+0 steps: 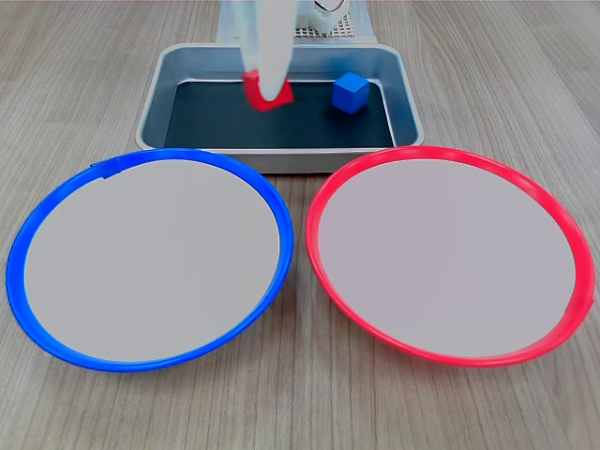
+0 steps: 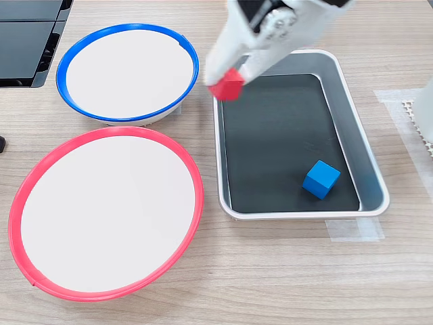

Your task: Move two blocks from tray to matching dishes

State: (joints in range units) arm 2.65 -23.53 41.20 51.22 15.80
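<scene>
Between the white fingers [image 2: 233, 71] of the gripper [image 1: 265, 89] sits the red block [image 1: 266, 94], pinched and lifted clear of the tray [image 1: 157, 94]; in the second exterior view the block [image 2: 226, 84] appears over the tray's rim on the side nearest the dishes, while in the first exterior view it hangs over the dark bottom toward that view's left. The fingers are closed narrowly on it, one reaching down across the block's face in the first exterior view. The blue block [image 1: 350, 93] rests on the tray's black bottom, well apart from the red one: toward the first exterior view's right, and near the lower corner [image 2: 321, 179] in the second exterior view. The tray [image 2: 365, 149] is a silver pan with rounded corners and raised walls, standing on the wooden tabletop [image 1: 300, 403]. Just beside it lie two round dishes with pale centres and nothing on them. The blue dish [image 1: 19, 244] is at the first exterior view's left and the red dish [image 1: 572, 234] at its right, their rims nearly touching. In the second exterior view the blue dish [image 2: 128, 28] lies above the red dish [image 2: 193, 169]. A dark flat object [image 2: 27, 40] sits at the second exterior view's upper left corner.
</scene>
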